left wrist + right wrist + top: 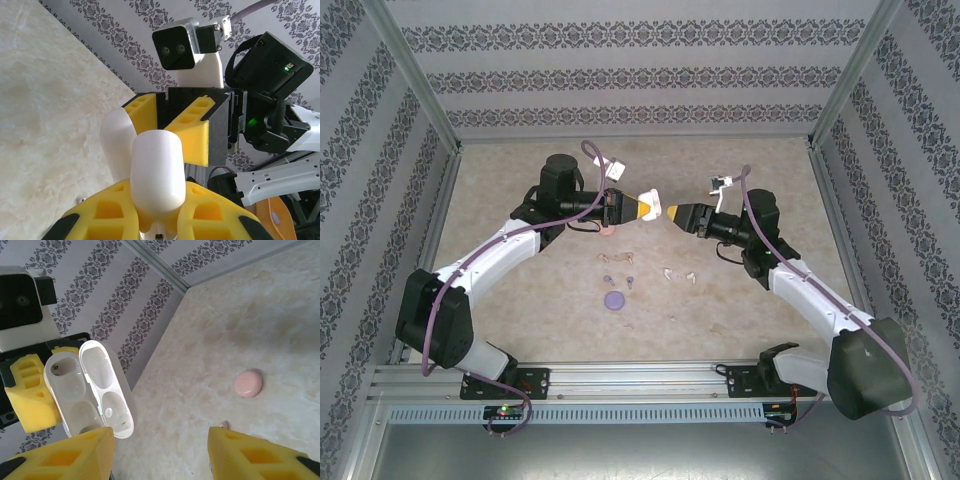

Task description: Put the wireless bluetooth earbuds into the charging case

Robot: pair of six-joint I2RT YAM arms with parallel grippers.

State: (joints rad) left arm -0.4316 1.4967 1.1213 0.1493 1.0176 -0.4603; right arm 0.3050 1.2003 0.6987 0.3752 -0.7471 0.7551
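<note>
The left gripper point(645, 207) is clamped on a white, glossy, oblong plastic charging case point(90, 390), held up off the beige marbled desk point(770, 310) with its lid swung open toward the right arm; in the left wrist view the case's rounded shell stands between that gripper's yellow foam fingers point(105, 215). The right gripper point(160, 447) faces the case from close by, its yellow fingers spread apart with nothing between them, its tip just short of the case in the top view.

The tiny stemmed plastic wireless bluetooth earbuds lie loose on the desk, below and between the two grippers; the pinkish pair point(628, 256) is nearest the left gripper, the purple pair point(607, 279) just below it, the white pair point(668, 271) to their right. A flat round purple case point(614, 300) sits just below the purple pair; a round pink case point(248, 383) rests on the desk under the left gripper, with one pinkish earbud near it in the right wrist view.
</note>
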